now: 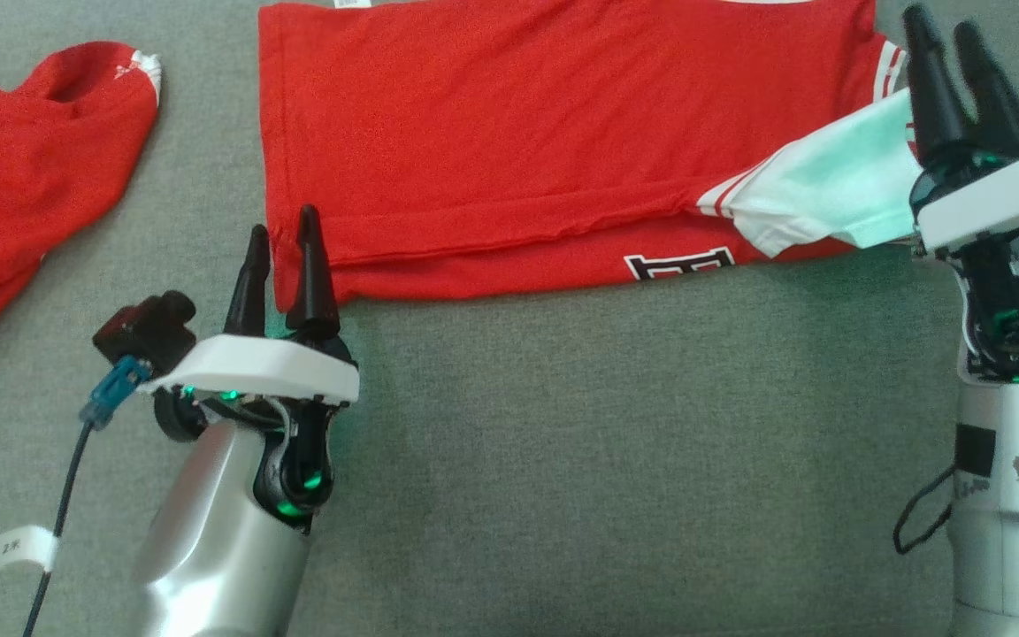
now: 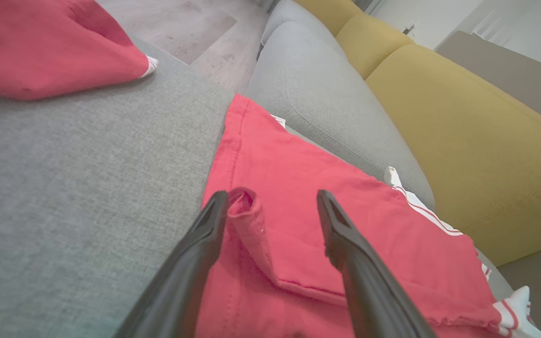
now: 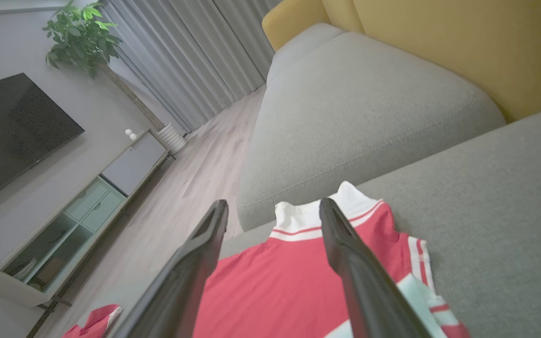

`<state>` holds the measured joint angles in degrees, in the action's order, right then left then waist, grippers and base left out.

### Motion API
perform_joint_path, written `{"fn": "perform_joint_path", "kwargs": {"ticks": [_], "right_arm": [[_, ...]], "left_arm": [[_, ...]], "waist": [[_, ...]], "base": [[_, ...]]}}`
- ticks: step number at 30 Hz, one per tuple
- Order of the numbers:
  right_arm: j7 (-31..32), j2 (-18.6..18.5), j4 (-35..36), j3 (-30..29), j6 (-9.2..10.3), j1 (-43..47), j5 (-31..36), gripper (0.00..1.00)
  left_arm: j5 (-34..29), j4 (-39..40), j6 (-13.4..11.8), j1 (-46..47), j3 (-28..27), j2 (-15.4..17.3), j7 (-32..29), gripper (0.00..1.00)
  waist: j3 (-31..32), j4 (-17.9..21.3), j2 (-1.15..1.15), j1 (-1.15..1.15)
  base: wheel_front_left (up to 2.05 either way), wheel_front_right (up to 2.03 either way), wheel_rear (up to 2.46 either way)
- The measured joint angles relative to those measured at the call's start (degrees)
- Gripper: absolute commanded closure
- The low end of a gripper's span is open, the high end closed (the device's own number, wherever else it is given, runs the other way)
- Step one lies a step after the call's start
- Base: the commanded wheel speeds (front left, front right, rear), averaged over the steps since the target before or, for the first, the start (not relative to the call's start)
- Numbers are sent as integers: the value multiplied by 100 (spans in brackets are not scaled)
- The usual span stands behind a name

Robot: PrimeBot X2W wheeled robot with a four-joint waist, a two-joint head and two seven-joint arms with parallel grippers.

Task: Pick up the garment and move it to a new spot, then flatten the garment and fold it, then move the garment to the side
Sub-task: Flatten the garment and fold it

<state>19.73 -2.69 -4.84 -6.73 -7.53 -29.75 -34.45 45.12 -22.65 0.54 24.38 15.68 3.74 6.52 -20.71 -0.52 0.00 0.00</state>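
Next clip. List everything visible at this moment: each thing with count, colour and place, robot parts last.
folded garment: one, red with white trim, flat on the seat ahead
second garment: one, red, crumpled at the seat's left
sofa seat: one, grey, under both garments
yellow cushions: at least two, behind the grey ones
television: one, black, on the wall
cabinet: one, pale, below the television
plant: one, green, by the grey curtains
left pincer: one, dark, open, at the folded garment's near left corner
right pincer: one, dark, open, at its right end
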Motion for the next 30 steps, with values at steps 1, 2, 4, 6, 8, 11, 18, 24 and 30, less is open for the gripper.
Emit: {"fn": "perform_joint_path", "kwargs": {"ticks": [1, 2, 4, 6, 8, 11, 18, 24, 30], "right_arm": [[-89, -13, -9, 13, 0, -30, 26, 0], [-187, -30, -27, 35, 0, -32, 36, 0], [-331, -48, -83, 51, 0, -8, 67, 0], [-387, -68, -86, 54, 0, 18, 82, 0], [-500, -127, -67, 49, 0, 116, 133, 0], [-590, -162, 20, 24, 0, 422, 272, 0], [-617, -147, 331, -145, 0, 1138, 524, 0], [-576, -92, 435, -101, 0, 1464, 849, 0], [-570, -44, 314, 0, 0, 1637, 1198, 0]], "left_arm": [[-67, -18, 1, -1, 21, 16, 70, 0], [-154, -31, 0, -5, 49, 44, 155, 0], [-353, -36, -15, -26, 113, 138, 293, 0], [-493, -32, -56, -46, 146, 204, 357, 0], [-870, -7, -181, -149, 297, 415, 469, 0], [-1361, 2, -427, -461, 493, 689, 515, 0], [-1545, -31, -592, -829, 650, 782, 515, 0], [-1545, -437, -732, -552, 637, 773, 509, 0], [-1543, -950, -737, -96, 647, 665, 403, 0]], "waist": [[24, -1, 0, 0], [54, -3, 0, 0], [123, -6, 0, 0], [159, -7, 0, 0], [234, -8, 0, 0], [338, 5, 0, -1], [419, 100, 0, -1], [321, 219, 0, -1], [173, 355, 0, 0]], "base": [[0, 0, 0], [0, 0, 0], [0, 0, 0], [0, 0, 0], [0, 0, 0], [0, 0, 0], [0, 0, 0], [0, 0, 0], [0, 0, 0]]}}
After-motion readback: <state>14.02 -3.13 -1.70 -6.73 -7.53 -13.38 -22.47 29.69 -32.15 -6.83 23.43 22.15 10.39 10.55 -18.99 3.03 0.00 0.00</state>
